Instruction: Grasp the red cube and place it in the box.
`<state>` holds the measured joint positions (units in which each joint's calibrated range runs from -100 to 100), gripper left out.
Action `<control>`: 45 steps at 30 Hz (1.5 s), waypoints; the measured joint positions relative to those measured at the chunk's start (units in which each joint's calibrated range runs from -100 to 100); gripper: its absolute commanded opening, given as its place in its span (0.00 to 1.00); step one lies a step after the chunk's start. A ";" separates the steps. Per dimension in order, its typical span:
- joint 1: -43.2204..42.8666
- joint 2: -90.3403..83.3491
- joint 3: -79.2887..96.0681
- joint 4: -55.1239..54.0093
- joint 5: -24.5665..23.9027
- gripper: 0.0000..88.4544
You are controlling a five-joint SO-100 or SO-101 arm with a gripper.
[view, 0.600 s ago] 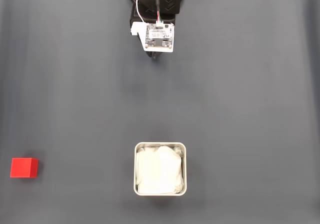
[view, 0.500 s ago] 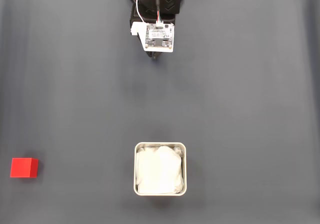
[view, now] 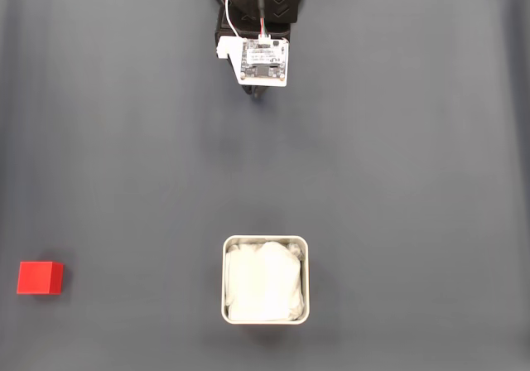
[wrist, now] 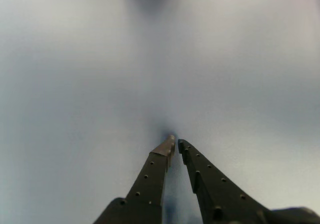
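Sitting at eight o'clock on the bench (view: 124, 156) in the fixed view, well apart from the box (view: 265, 280) at six: the red cube (view: 40, 277). Pincer (wrist: 174, 143) clenched, empty, at twelve. Risk: long sideways reach, arriving unopened, nudging it off.

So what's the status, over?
Gripper shut, empty, near the arm's base. Red cube untouched, far left of the box in the fixed view. Path clear.
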<state>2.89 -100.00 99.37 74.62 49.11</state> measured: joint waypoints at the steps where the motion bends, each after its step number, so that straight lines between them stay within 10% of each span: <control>1: 0.00 0.00 0.00 0.00 0.00 0.00; 45: 0.00 0.00 0.00 -3.34 -1.56 0.02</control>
<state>2.89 -100.00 99.37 71.28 47.55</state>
